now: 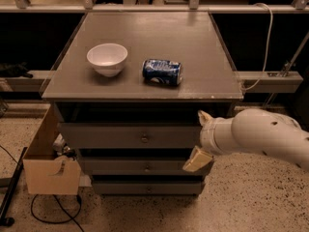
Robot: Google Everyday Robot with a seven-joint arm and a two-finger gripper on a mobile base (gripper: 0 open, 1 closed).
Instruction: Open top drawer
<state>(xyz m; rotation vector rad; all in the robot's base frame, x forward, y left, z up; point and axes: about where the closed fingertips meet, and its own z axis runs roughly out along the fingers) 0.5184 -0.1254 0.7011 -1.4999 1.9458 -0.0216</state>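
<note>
Grey cabinet [193, 52]: three drawers stacked under a flat top. The white arm [263, 137] reaches in from the right. The top drawer [101, 136] sits just below the top and appears shut. Judge it rigid and fairly light, sliding straight out with some rail friction. A white bowl [107, 58] and a blue can [161, 72] rest on top; a jerk could roll the can. The gripper [200, 139] is at the drawer's right end, fingers spread wide, holding nothing. Your only hold is the small round knob [144, 138], smooth metal and likely slippery, so pinch it squarely.
</note>
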